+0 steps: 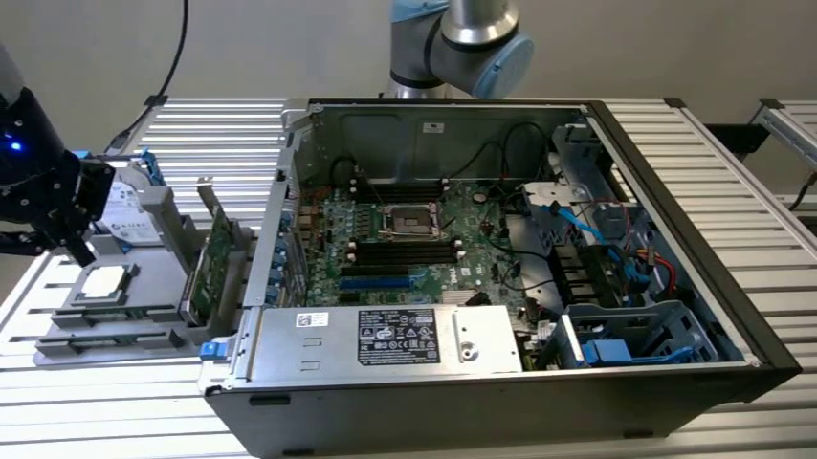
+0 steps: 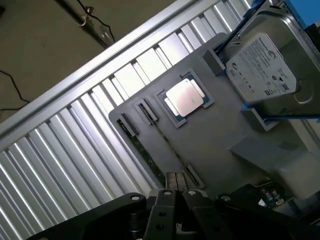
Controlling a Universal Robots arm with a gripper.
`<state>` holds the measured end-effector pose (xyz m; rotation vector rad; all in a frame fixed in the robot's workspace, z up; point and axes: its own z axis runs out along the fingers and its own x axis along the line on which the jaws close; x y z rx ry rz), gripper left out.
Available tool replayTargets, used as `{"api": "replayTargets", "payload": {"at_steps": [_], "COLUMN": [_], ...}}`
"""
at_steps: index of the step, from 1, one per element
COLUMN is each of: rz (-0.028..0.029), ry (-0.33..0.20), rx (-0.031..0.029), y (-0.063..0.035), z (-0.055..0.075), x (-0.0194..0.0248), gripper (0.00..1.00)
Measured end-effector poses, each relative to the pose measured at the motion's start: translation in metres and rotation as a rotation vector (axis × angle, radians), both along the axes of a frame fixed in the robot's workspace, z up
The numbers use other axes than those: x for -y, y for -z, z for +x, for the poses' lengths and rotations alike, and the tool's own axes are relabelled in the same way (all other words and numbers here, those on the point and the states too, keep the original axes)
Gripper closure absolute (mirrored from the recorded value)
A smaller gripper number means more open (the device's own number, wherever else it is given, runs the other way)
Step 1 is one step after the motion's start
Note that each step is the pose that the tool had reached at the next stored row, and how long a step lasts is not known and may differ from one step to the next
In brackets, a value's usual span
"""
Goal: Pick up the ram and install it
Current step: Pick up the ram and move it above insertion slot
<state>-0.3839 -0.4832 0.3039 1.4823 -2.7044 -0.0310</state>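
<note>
– Where is the ram sitting?
– It is standing on its thin edge in the gray tray on the bench. It is just beside the processor chip, on the chip's side facing away from the hard drive.
– And the hand?
– It is hovering over the tray near the chip. Its fingers are clenched together, and I am seeing nothing between them.
– Which way is the stick's long axis running?
– It is running from beside the chip straight toward the hand, with its far end lying almost under the fingertips. So I am judging that the hand is facing the stick end-on and sitting over one end, not over the middle.
– And the computer case?
– It is lying open well apart from the chip, toward the exterior view's right.
</note>
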Motion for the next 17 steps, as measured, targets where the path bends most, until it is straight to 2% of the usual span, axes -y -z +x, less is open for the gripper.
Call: {"api": "replayTargets", "payload": {"at_steps": [17], "rz": [-0.0001], "ry": [-0.31], "rx": [-0.0002], "y": [0.0027], "z": [0.0], "x": [0.0], "gripper": [0.89]}}
